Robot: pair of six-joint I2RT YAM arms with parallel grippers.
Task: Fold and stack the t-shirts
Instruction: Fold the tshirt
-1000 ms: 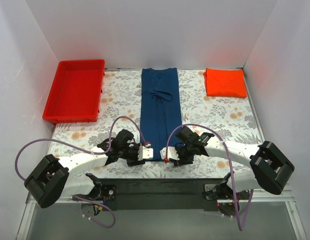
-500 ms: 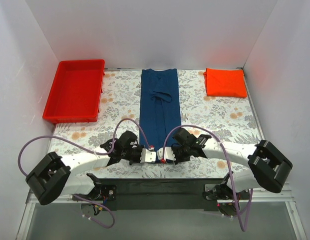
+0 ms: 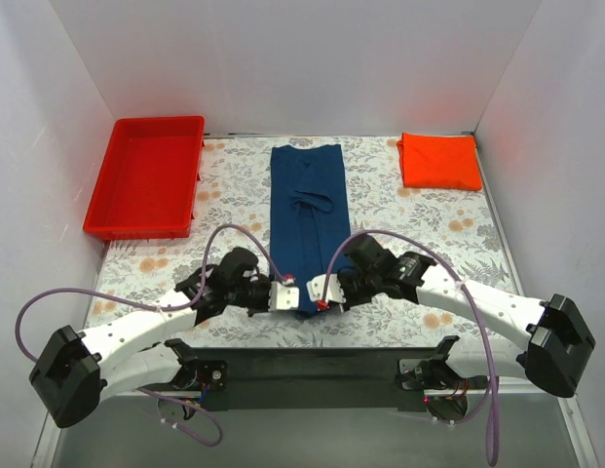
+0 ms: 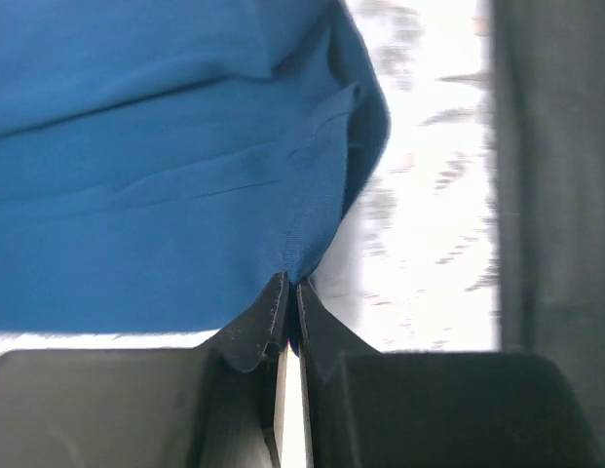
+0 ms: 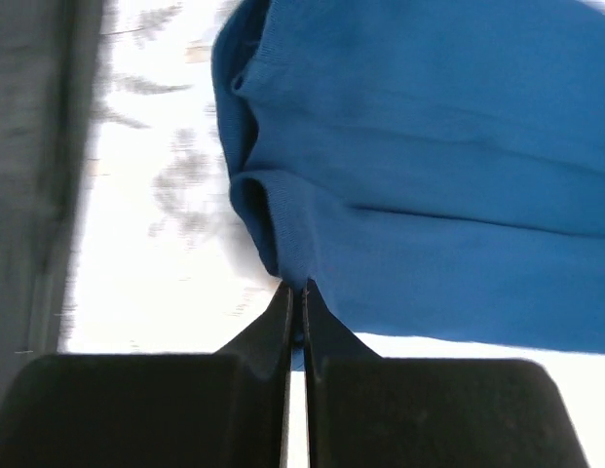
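The navy blue t-shirt lies as a long narrow strip down the middle of the floral table, its print hidden. My left gripper is shut on the strip's near left corner. My right gripper is shut on the near right corner. Both hold the near hem a little above the table, close together. The orange-red t-shirt lies folded square at the far right corner, away from both grippers.
A rigid red plastic tray stands at the far left. White walls close in the left, back and right sides. The black base bar runs along the near edge.
Both grippers have closed in on the near hem, taken hold of it and lifted it slightly away from the front edge. The strip's far end has shifted a little to the left.
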